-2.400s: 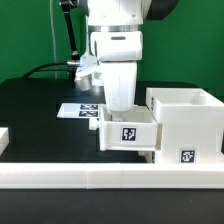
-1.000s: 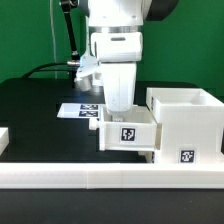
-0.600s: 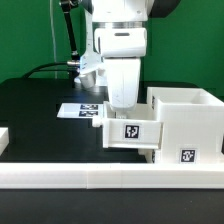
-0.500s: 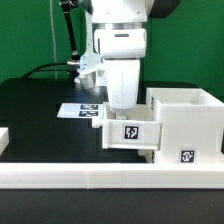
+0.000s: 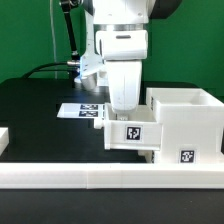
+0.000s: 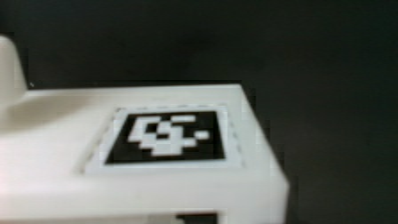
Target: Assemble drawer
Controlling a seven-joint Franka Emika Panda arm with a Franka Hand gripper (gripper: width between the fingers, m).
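Observation:
The large white housing (image 5: 186, 122) stands at the exterior view's right, open at the top, with a tag on its near face. A small white tray (image 5: 132, 136) with a tag on its near wall sits against the housing's left side, partly pushed in. My gripper (image 5: 122, 106) reaches straight down into the tray, its fingertips hidden behind the near wall, and appears shut on the tray. The wrist view shows only a blurred white tagged surface (image 6: 164, 137) close up, with no fingers in sight.
The marker board (image 5: 80, 110) lies on the black table behind the tray. A long low white border bar (image 5: 100, 179) runs along the front. A white piece (image 5: 4, 136) is cut off at the exterior view's left edge. A cable hangs behind the arm.
My gripper and the small tray have moved together a little toward the exterior view's right, further into the housing. The housing has not moved.

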